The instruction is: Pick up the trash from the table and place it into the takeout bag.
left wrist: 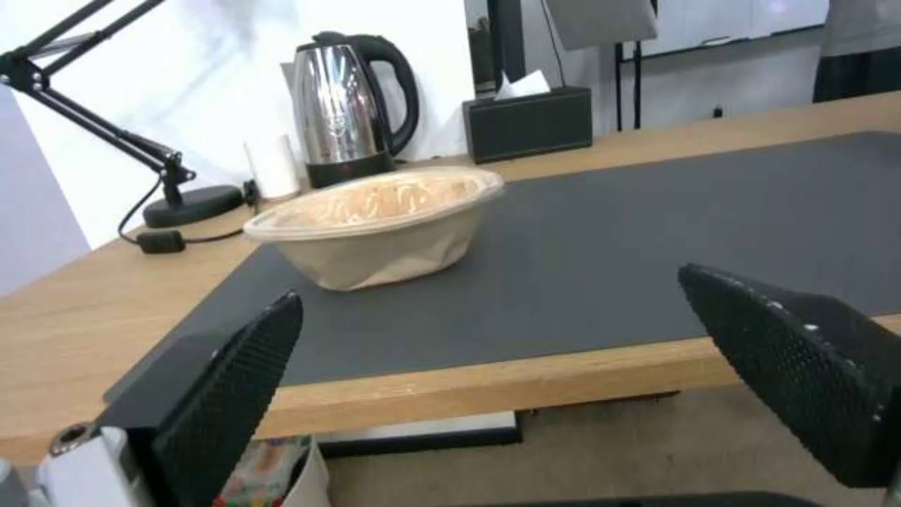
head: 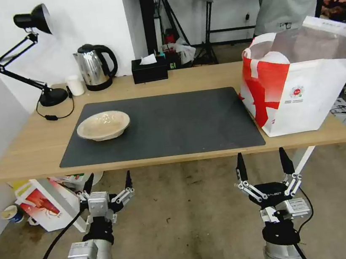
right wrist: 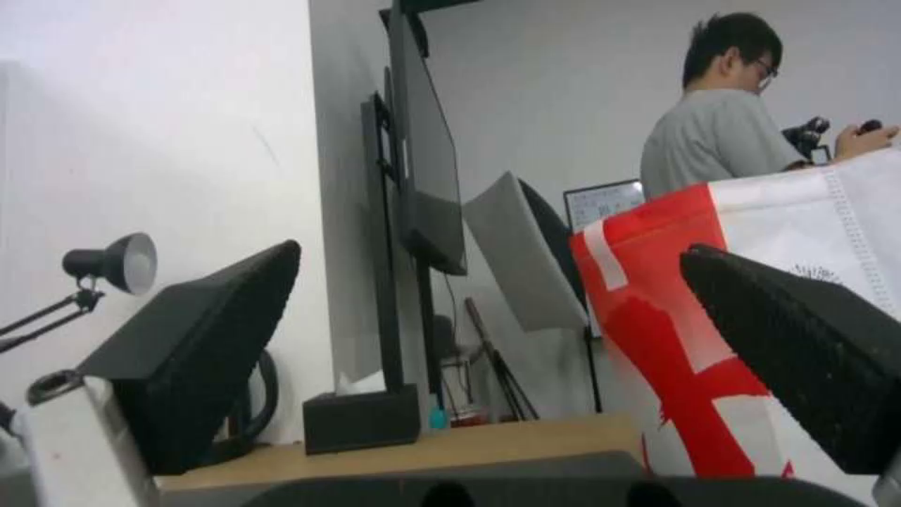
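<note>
head view has the left gripper (head: 107, 181) and right gripper (head: 263, 164) both below the near table edge, jaws spread wide and empty. ahead of the left jaws, well apart, the shallow tan pulp bowl (head: 103, 125) sits on the dark grey mat (head: 172, 125) of the light-wood table (head: 23, 153). beyond the right jaws stands the red-banded white takeout bag (head: 303, 82). judging by this, the bowl remains to bag.

I see a white wall (head: 82, 18) behind the desk's far edge. A black desk lamp (head: 28, 46), a steel kettle (head: 94, 67) and a black tissue box (head: 149, 69) stand along that edge. Below me the concrete floor (head: 186, 229) looks stained. Dark stands (head: 166, 15) rise behind.
</note>
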### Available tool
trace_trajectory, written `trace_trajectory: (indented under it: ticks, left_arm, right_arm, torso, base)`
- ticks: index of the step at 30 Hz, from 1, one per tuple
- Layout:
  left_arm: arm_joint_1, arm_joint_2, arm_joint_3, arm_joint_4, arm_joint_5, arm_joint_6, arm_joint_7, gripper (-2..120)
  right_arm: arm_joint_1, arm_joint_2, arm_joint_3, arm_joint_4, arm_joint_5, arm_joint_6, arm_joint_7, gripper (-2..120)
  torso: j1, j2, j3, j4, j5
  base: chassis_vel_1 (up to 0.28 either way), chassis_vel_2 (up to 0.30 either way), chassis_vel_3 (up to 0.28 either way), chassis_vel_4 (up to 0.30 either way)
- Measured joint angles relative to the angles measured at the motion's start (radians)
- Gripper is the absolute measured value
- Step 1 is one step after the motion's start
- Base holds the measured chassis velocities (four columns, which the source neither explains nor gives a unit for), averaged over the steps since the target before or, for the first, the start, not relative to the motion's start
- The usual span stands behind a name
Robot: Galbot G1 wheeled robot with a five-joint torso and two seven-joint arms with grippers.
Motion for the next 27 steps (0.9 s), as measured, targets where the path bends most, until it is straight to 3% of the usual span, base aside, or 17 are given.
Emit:
trace_trajectory:
  ticks: [27]
  left_arm:
    - [0.000, 0.000, 0.000, 0.000, 0.000, 0.000, 0.000, 100]
  right_arm:
    - [-0.003, -0.001, 0.000, 0.007, -0.027, -0.001, 0.029, 100]
  torso:
    - [0.000, 0.000, 0.000, 0.0000, 0.0000]
  base:
    - [0.000, 0.000, 0.000, 0.000]
